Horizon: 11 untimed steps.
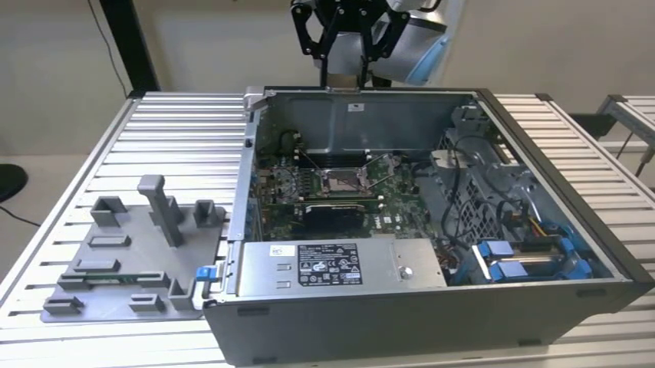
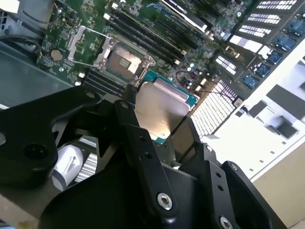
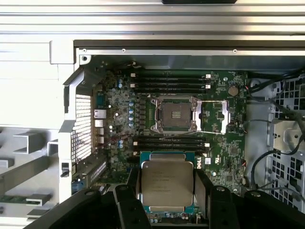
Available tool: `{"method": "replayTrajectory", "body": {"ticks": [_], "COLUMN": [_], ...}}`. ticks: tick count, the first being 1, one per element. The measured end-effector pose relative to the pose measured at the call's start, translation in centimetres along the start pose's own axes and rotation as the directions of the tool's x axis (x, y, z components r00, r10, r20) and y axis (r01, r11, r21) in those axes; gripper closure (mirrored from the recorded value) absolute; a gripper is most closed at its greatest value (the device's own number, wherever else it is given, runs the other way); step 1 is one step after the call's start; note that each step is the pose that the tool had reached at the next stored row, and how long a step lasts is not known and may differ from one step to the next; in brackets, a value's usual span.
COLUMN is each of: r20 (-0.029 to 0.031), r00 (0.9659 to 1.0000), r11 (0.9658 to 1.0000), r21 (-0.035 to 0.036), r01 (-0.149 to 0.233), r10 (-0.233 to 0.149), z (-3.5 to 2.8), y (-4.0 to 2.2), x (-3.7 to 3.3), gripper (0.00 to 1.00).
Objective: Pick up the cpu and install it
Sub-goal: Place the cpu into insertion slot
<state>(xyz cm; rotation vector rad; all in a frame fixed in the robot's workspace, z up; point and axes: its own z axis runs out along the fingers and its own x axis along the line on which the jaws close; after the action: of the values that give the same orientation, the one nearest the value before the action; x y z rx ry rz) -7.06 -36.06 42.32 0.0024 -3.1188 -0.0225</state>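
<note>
gripping the cpu (image 3: 167, 180) by two opposite edges, the end effector (image 3: 167, 192) hangs above the far wall of the open computer case (image 1: 573, 295), chip flat and squared to the empty socket (image 3: 173, 114), which lies lower down, further into the case.

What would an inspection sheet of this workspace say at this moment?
Surface: ribbed metal table, carrying an open computer case.
Job's things: the cpu held above the case; motherboard socket open, empty.
Clutter: grey tray beside the case, on the exterior view's left; power-supply box inside the case.
Tool: shut on the cpu, above the case.
Cables: wires inside the case, toward the exterior view's right.
Surroundings: pale wall; another table.
</note>
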Motion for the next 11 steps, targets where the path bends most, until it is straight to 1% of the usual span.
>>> {"method": "replayTrajectory", "body": {"ticks": [11], "r20": [0.0], "r00": [1.0], "r11": [1.0], "r21": [0.0], "r01": [0.0], "r10": [0.0], "z": [0.0], "y": [0.0], "x": [0.01], "gripper": [1.0]}}
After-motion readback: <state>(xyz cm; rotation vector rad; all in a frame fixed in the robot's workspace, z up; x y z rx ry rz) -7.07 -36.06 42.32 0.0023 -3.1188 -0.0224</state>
